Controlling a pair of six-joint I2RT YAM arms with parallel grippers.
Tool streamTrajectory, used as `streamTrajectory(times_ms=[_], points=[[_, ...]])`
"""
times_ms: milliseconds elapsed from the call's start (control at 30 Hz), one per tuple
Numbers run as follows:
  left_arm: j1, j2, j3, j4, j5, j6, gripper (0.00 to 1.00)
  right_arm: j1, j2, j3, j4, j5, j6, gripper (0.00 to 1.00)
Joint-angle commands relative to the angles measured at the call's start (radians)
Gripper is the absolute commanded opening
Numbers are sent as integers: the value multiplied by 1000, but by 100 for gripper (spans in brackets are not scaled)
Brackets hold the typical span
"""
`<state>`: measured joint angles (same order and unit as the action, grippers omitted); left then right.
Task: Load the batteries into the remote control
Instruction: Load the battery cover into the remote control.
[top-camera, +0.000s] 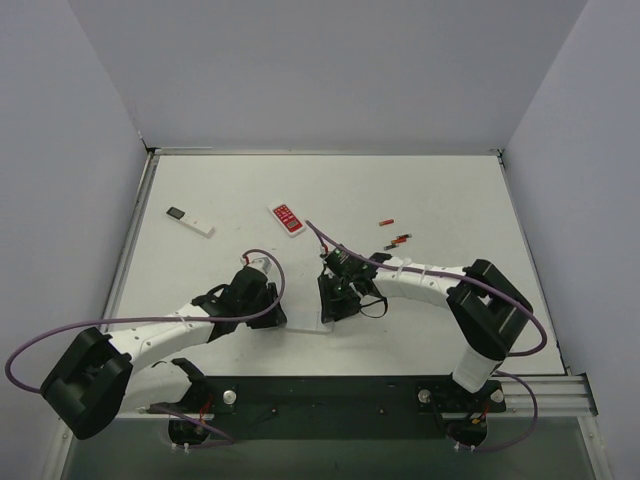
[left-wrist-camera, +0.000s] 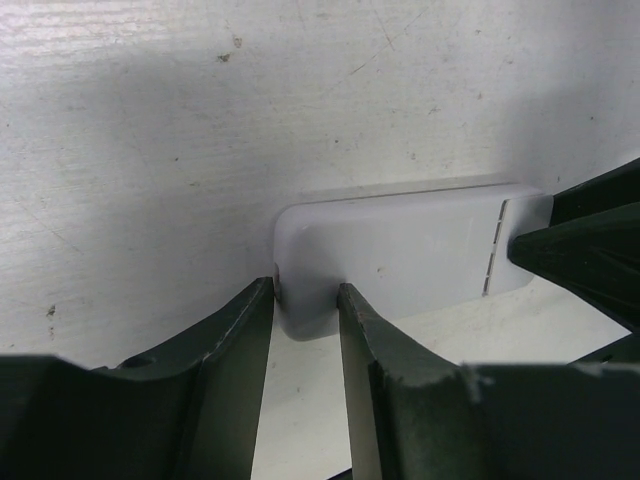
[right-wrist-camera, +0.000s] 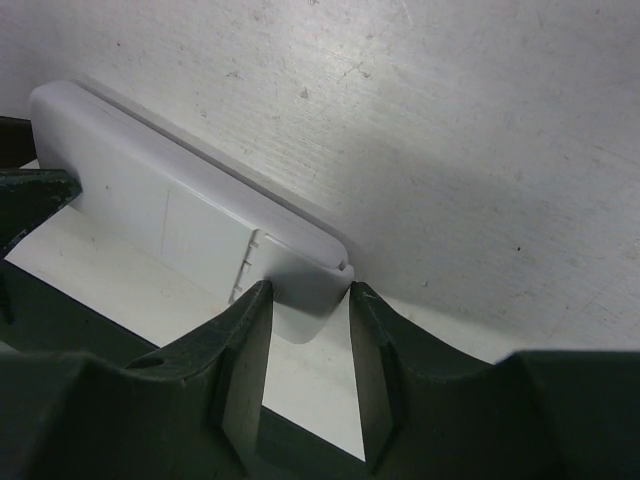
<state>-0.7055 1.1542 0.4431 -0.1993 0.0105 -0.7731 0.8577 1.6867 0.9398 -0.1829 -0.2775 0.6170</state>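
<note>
The remote control (left-wrist-camera: 400, 250) shows its plain white back, with a ribbed battery cover near one end. It (top-camera: 303, 322) lies flat on the table, between my two grippers. My left gripper (left-wrist-camera: 305, 295) is closing on one end of it. My right gripper (right-wrist-camera: 308, 293) is closing on the other end, by the cover; the remote (right-wrist-camera: 170, 200) runs away to the upper left there. Several tiny cells (top-camera: 400, 239) lie on the table behind my right arm. They are too small to tell the blue batteries from the red ones.
A red-faced remote (top-camera: 288, 218) lies at mid-back. A slim white stick remote with a dark end (top-camera: 190, 221) lies at back left. The right gripper's finger (left-wrist-camera: 590, 250) shows at the right edge of the left wrist view. Grey walls enclose the table.
</note>
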Motion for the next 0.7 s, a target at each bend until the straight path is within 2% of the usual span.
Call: streamTrajectory(times_ms=[0, 267, 667], points=[[0, 25, 19, 61, 46, 14, 41, -9, 34, 28, -17, -22, 13, 31], [-9, 35, 14, 89, 80, 3, 36, -6, 65, 48, -12, -61, 3, 21], [-75, 90, 57, 156, 121, -22, 34, 4, 108, 111, 37, -146, 16, 17]])
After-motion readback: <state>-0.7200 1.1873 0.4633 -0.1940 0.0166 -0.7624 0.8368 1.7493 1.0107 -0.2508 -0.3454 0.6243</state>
